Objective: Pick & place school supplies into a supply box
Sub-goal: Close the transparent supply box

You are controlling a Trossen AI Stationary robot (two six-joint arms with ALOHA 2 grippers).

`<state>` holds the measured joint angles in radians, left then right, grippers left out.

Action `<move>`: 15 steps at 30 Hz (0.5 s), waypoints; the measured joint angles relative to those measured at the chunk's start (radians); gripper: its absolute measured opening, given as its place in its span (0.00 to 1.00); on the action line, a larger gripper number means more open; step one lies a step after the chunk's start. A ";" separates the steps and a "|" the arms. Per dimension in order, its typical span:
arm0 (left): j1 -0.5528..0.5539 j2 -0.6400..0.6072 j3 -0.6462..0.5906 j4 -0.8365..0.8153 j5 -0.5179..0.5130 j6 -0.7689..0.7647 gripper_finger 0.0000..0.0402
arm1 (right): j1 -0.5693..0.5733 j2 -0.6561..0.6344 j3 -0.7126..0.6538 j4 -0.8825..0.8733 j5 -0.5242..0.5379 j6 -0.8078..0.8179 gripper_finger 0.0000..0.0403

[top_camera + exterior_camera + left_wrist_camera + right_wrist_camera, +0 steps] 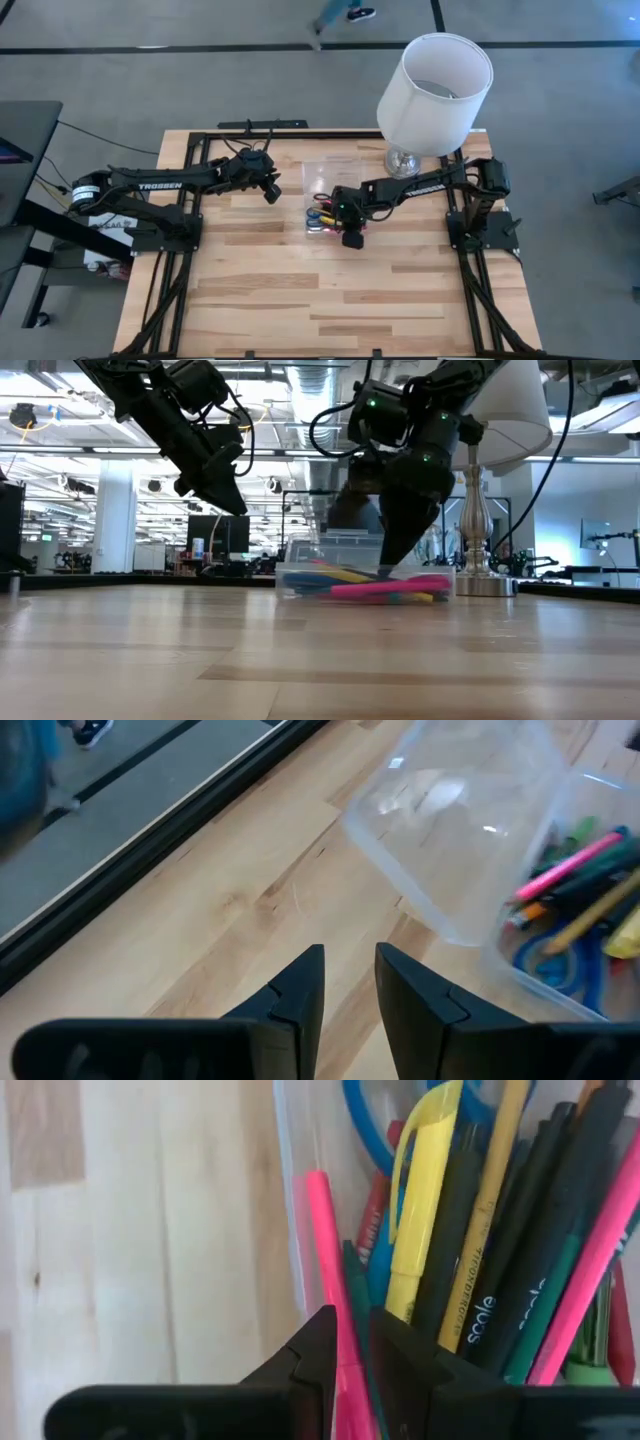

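My right tool (352, 1355), at centre frame of the high view, reaches into the small clear rectangular plastic supply box (322, 192) on the pale wooden surface (300, 290), its fingers loosely astride a thin pink pen (330, 1270); whether it grips I cannot tell. Yellow, black and green pens and blue-handled scissors (375, 1130) lie inside. My left tool (350, 990) hovers left of the box, released.

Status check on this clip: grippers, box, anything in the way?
Right gripper low at the box, pink pen between its jaws. Left gripper open, empty, raised beside box. Supplies inside. Lamp behind, clear.
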<state>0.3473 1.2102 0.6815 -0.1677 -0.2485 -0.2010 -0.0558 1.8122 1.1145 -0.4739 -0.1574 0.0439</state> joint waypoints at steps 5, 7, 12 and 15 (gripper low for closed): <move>0.000 0.000 0.000 0.000 -0.001 -0.012 0.21 | 0.037 0.000 0.000 -0.043 -0.005 0.000 0.13; 0.000 0.000 0.000 0.000 -0.001 -0.026 0.21 | 0.055 0.000 0.000 -0.063 -0.004 0.000 0.13; 0.000 0.001 0.000 -0.004 0.002 -0.085 0.21 | 0.113 0.000 0.000 -0.079 -0.023 0.000 0.13; 0.015 0.003 0.000 -0.004 0.071 -0.137 0.21 | 0.148 0.000 -0.001 -0.073 -0.030 0.000 0.13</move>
<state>0.3628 1.2134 0.6815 -0.1717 -0.1771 -0.3384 0.0923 1.8122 1.1134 -0.5469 -0.1877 0.0441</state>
